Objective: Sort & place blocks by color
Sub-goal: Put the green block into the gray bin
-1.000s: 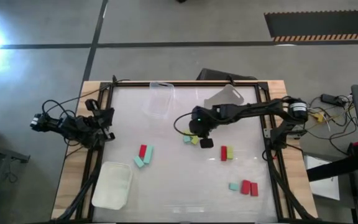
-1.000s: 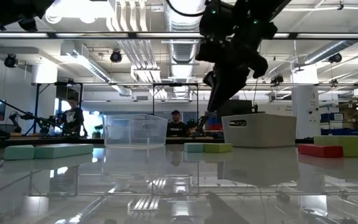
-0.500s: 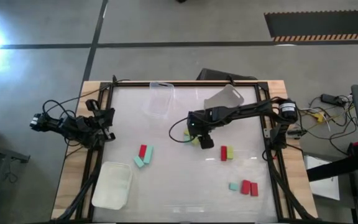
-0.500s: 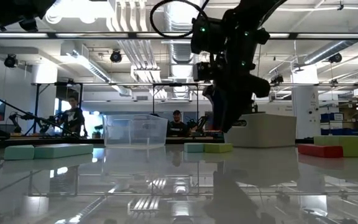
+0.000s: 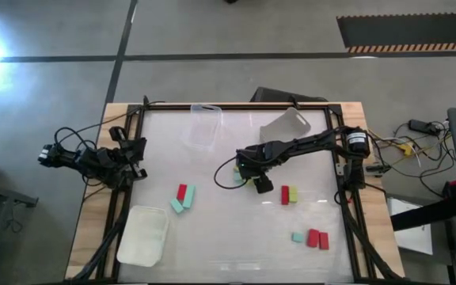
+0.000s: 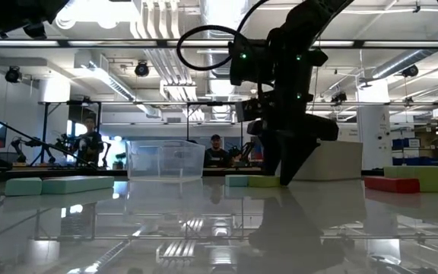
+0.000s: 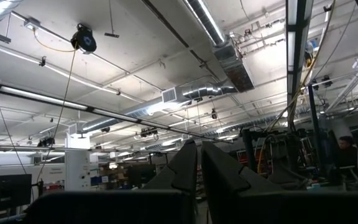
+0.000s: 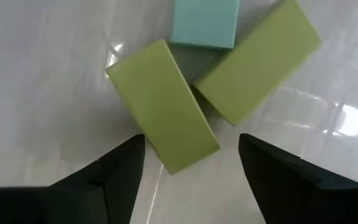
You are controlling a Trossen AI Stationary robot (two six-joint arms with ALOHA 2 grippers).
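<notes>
Right gripper [image 8: 191, 163] spread open at table centre, straddling yellow-green rectangular block [image 8: 162, 104]; contact unclear. Left gripper [image 5: 137, 155] closed, idle, nine o'clock edge.

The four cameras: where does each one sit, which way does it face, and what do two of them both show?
High: above, facing straight down on the table, both arms visible.
Low: at tabletop height, facing level; right gripper comes down.
Left wrist: at the table's left edge, facing the ceiling; shut left gripper.
Right wrist: facing down; open fingers over two yellow-green blocks.
Shared: right wrist and low views both show the teal block.
</notes>
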